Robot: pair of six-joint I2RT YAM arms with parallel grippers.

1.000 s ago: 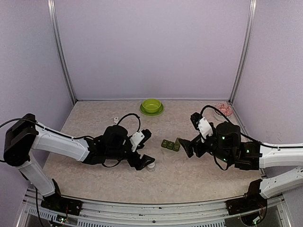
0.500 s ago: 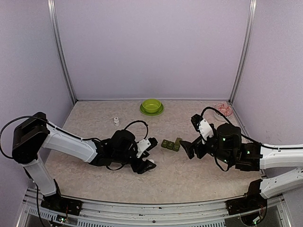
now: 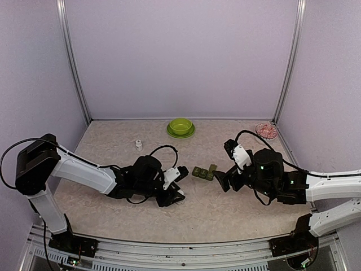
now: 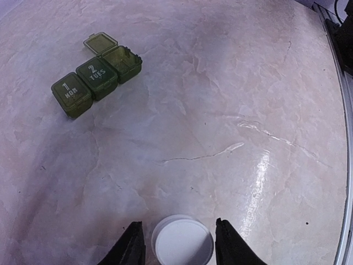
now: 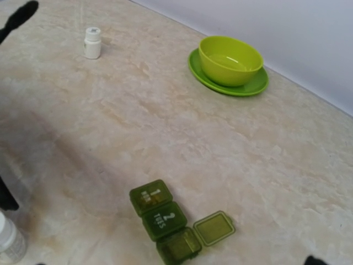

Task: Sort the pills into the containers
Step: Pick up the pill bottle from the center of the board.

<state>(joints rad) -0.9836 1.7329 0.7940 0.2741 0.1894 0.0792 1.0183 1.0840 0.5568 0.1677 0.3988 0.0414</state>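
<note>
The dark green pill box lies mid-table, between the arms. It shows again as the pill box in the left wrist view and as the pill box in the right wrist view. Its "1" and "2" lids are closed. The third compartment is open, its lid folded out flat. I cannot see any loose pills. My left gripper straddles a small white bottle, with thin gaps beside its cap. My right gripper stands wide open just right of the box and holds nothing.
A lime green bowl on a saucer sits at the back centre. A second small white bottle stands at the back left. A pink patterned dish is in the back right corner. Lilac walls close in three sides.
My left gripper moved right and down over the bottle, and its jaws narrowed around the cap. The right arm dipped slightly, still wide open.
</note>
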